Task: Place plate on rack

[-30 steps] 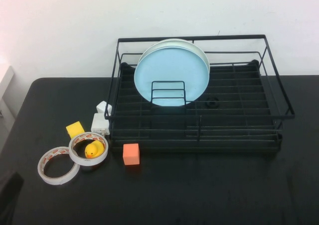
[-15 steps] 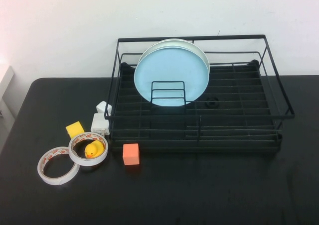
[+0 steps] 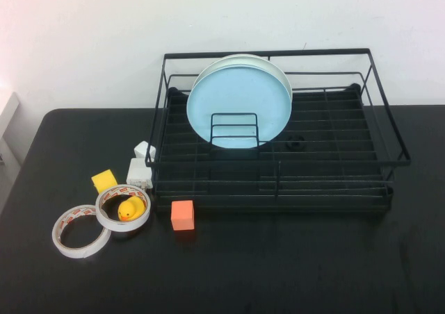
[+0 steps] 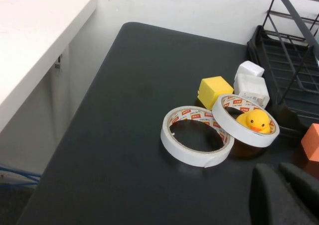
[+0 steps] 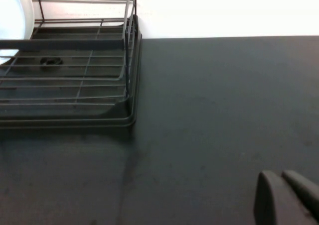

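Note:
The pale light-blue plate point(image 3: 240, 105) stands upright in the black wire rack point(image 3: 334, 158) at its back left, leaning in front of a cream-white plate point(image 3: 278, 69). Its edge shows in the right wrist view point(image 5: 15, 26) inside the rack point(image 5: 75, 85). Neither gripper shows in the high view. My left gripper point(image 4: 281, 177) is shut and empty, well above the table's left front near the tape rolls. My right gripper point(image 5: 284, 179) is shut and empty over bare table to the right of the rack.
Left of the rack lie two white tape rolls point(image 3: 81, 230), a yellow duck point(image 3: 130, 208) inside one roll, a yellow block point(image 3: 105, 180), white blocks point(image 3: 141, 167) and an orange block point(image 3: 183, 215). A white ledge point(image 4: 35, 31) borders the table's left.
A dark shape of the left arm at the lower left of the high view has withdrawn out of that view. The plates and rack have not moved.

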